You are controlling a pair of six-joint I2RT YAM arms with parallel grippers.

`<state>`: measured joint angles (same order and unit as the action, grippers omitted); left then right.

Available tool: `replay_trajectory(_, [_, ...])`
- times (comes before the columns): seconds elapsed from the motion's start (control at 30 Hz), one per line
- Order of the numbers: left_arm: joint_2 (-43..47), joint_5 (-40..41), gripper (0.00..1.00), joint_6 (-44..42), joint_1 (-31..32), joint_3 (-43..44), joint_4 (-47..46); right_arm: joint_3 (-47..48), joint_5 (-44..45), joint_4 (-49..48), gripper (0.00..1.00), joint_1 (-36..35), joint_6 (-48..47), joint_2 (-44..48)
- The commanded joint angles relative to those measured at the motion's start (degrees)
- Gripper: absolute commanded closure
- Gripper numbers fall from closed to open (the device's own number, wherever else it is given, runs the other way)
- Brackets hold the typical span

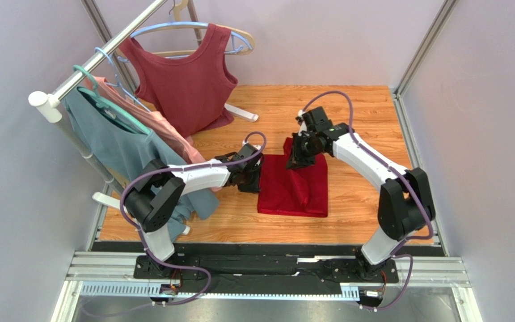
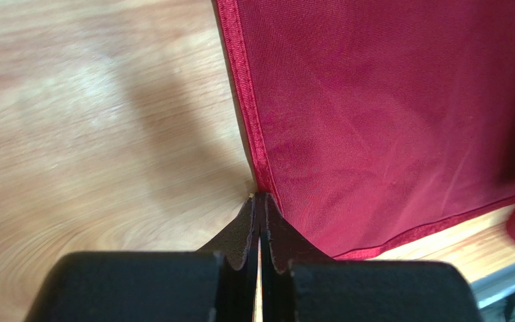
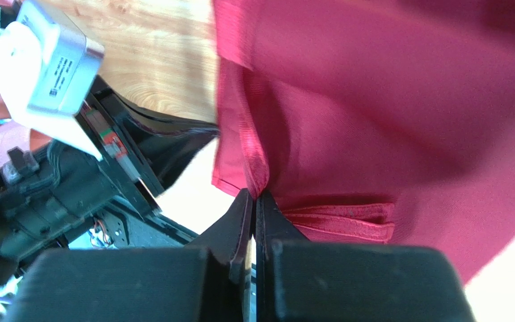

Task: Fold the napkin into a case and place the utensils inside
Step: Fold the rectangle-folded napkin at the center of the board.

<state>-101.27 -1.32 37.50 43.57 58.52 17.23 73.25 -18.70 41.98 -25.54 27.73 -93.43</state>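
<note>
The napkin (image 1: 292, 193) is found lying at the middle of the table (image 1: 361, 114). Its left hem is pinched in the closed jaws of the left gripper (image 1: 250, 178). Its right edge is pinched and raised by the right gripper (image 1: 300, 158).

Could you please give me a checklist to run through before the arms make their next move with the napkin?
1. Grip of the left tool on the hem of the napkin: ok, though only at the very tips.
2. Grip of the right tool on the hem: ok, cloth bunched at its tips.
3. Fold into a case: not ok, the napkin is a broad sheet on the table.
4. Whereabouts of the utensils: cannot tell, none shows in any view.
5. Clearance between the left arm and the hanging teal shirt: cannot tell, they overlap from above.
</note>
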Motion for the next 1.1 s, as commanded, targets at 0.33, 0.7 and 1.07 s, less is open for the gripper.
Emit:
replay_trajectory(0.33, [-0.2,-0.2,1.00,2.0,0.5,-5.9,-2.0,2.8,0.0,-10.9,1.00,-5.6,8.3,-10.6])
replay_trajectory(0.7, [1.1,-0.2,1.00,2.8,0.5,-7.1,-2.4,2.0,4.1,-11.0,1.00,-5.6,14.5,-12.8])
replay_trajectory(1.07, [1.3,0.1,1.00,2.1,0.5,-6.3,-1.3,-1.1,10.0,-7.6,1.00,-5.6,13.1,-11.5])
